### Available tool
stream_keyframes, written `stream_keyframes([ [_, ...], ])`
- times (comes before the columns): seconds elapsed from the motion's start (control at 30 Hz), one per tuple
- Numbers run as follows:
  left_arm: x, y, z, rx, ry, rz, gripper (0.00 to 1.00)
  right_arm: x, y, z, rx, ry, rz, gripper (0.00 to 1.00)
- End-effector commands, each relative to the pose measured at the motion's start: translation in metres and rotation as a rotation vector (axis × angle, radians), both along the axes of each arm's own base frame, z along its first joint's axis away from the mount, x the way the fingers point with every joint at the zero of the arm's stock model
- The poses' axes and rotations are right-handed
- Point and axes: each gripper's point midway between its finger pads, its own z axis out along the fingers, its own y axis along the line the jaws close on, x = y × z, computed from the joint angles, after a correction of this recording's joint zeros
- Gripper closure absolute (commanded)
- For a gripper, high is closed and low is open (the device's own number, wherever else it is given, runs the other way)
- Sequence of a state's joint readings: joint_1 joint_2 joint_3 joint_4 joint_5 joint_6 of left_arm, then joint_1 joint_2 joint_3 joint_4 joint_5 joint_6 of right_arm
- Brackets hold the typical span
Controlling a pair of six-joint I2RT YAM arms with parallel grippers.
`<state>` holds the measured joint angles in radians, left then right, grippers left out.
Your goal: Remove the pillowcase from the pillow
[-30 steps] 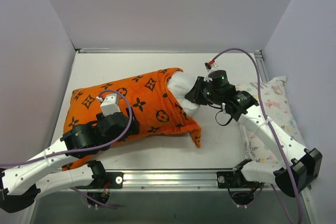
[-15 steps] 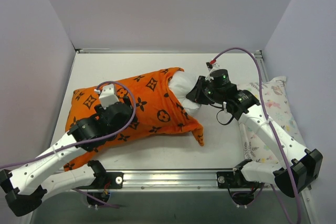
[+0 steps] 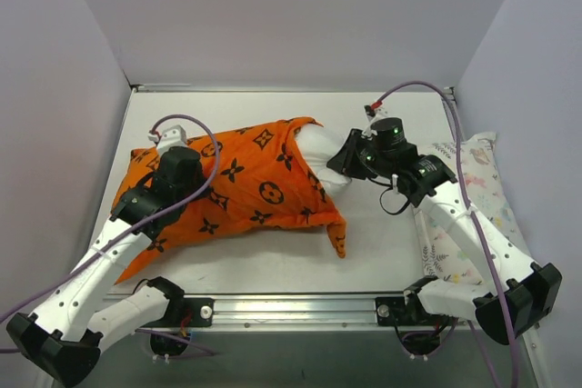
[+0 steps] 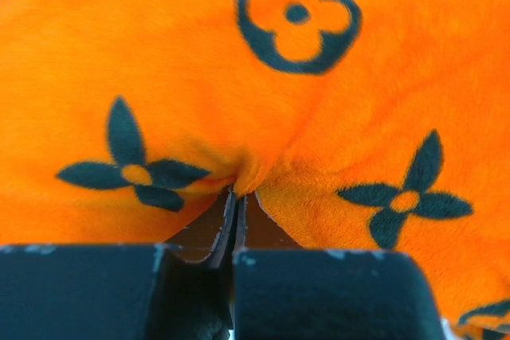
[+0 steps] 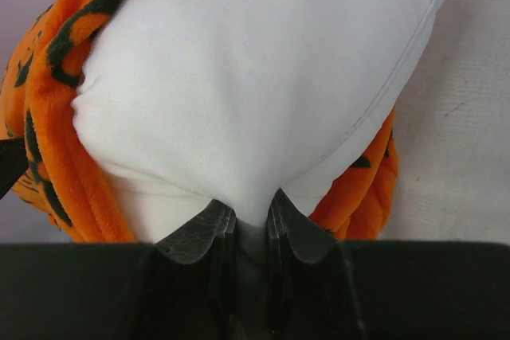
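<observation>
The orange pillowcase (image 3: pixel 264 179) with black motifs lies across the middle of the table, its open end to the right. The white pillow (image 3: pixel 318 147) sticks out of that opening. My left gripper (image 3: pixel 180 170) sits on the pillowcase's left part. In the left wrist view this gripper (image 4: pixel 237 193) is shut on a pinched fold of the orange pillowcase (image 4: pixel 319 101). My right gripper (image 3: pixel 341 156) is at the exposed pillow end. The right wrist view shows the right gripper (image 5: pixel 251 205) shut on a pinch of the white pillow (image 5: pixel 255 77), with the pillowcase (image 5: pixel 48 117) rim bunched around it.
A floral-print pillow (image 3: pixel 477 179) lies along the right wall under the right arm. Grey walls close the table on the left, back and right. A metal rail (image 3: pixel 300 306) with both arm bases runs along the near edge.
The left arm has moved away and to the left over the pillowcase, and its gripper has shut on a fold of the fabric. The right gripper keeps its hold and has shifted slightly right.
</observation>
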<state>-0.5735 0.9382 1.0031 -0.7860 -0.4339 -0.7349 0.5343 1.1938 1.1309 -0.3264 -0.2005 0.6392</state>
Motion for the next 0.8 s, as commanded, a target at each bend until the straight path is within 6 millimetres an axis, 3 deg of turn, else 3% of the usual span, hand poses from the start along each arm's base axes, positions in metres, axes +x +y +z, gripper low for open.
stream_keyframes([
  [0.0, 0.025, 0.04, 0.025, 0.055, -0.064, 0.107, 1.0, 0.018, -0.029, 0.069, 0.074, -0.17, -0.111, 1.0],
  [0.23, 0.05, 0.122, 0.042, 0.067, -0.076, 0.323, 1.0, 0.031, -0.085, 0.106, 0.133, -0.194, -0.257, 1.0],
  [0.27, 0.051, 0.132, 0.044, 0.071, -0.076, 0.353, 1.0, 0.034, -0.1, 0.109, 0.152, -0.192, -0.295, 1.0],
  [0.3, 0.049, 0.158, 0.041, 0.078, -0.066, 0.434, 1.0, 0.035, -0.105, 0.113, 0.183, -0.186, -0.31, 1.0],
  [0.4, 0.047, 0.191, 0.031, 0.063, -0.04, 0.522, 1.0, 0.039, -0.128, 0.125, 0.231, -0.194, -0.36, 1.0],
  [0.43, 0.043, 0.214, 0.027, 0.049, -0.038, 0.593, 1.0, 0.037, -0.133, 0.132, 0.244, -0.205, -0.372, 1.0],
  [0.47, 0.043, 0.218, 0.023, 0.022, -0.037, 0.597, 1.0, 0.036, -0.132, 0.134, 0.252, -0.205, -0.365, 1.0],
  [0.5, 0.041, 0.225, 0.014, 0.01, -0.018, 0.62, 1.0, 0.038, -0.146, 0.135, 0.253, -0.211, -0.406, 1.0],
  [0.6, 0.042, 0.239, 0.0, -0.023, -0.008, 0.647, 1.0, 0.036, -0.141, 0.127, 0.26, -0.19, -0.383, 1.0],
  [0.67, 0.046, 0.23, -0.008, -0.061, 0.005, 0.619, 1.0, 0.033, -0.136, 0.108, 0.229, -0.169, -0.371, 1.0],
  [0.73, 0.055, 0.206, -0.013, -0.132, -0.014, 0.521, 1.0, 0.027, -0.114, 0.093, 0.181, -0.158, -0.312, 1.0],
  [0.77, 0.061, 0.182, -0.011, -0.14, -0.023, 0.438, 1.0, 0.024, -0.108, 0.073, 0.14, -0.129, -0.284, 1.0],
])
